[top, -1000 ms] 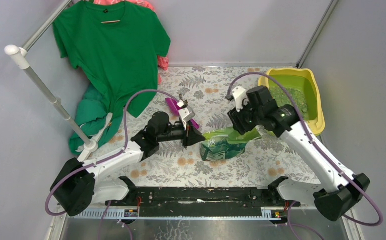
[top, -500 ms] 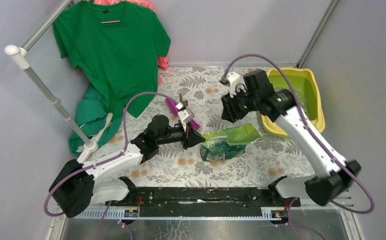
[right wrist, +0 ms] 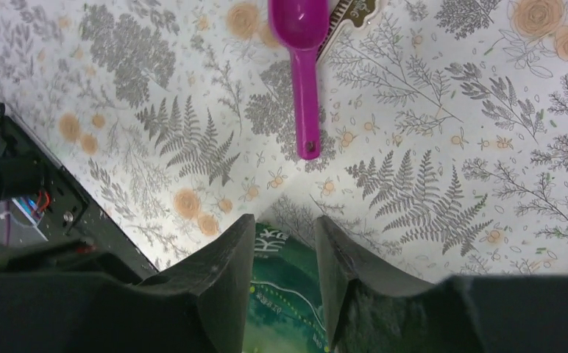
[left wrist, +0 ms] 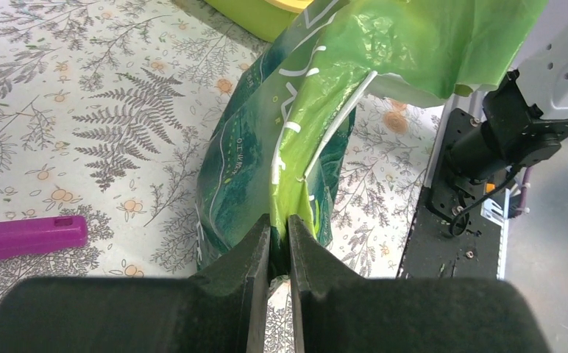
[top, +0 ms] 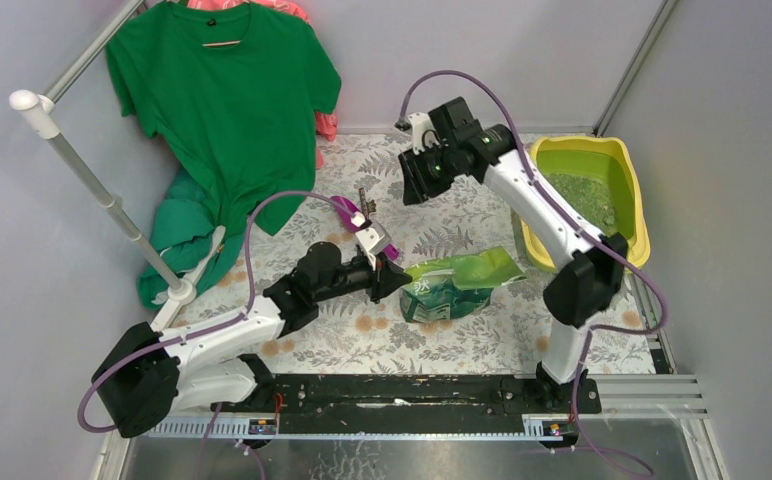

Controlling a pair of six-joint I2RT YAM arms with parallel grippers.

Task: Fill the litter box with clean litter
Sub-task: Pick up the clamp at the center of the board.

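The litter box (top: 638, 215) sits at the far right of the surface (top: 522, 330), set well away from the arms' bases, and a layer of clean litter (top: 587, 200) already covers part of its floor. It looks partly filled rather than full.

The green bag (top: 452, 290) lies slumped on its side in the middle of the surface, left of the box, with its mouth flaring toward the box. The left pincer (left wrist: 279, 224) is nipped tight on a thin fold of the bag's pale green film at the left end. That hold most likely steadies the bag and stops it sliding or collapsing.

The right pincer (right wrist: 285, 224) hangs high above the surface, far of the bag, with its jaws partly apart and nothing between them. Off to its left lies the purple scoop (right wrist: 304, 88), bowl far and handle near, flat on the surface and untouched. That placing suggests the scoop is to be taken by its handle, so that litter can be ladled from bag to box while the other arm steadies the bag.
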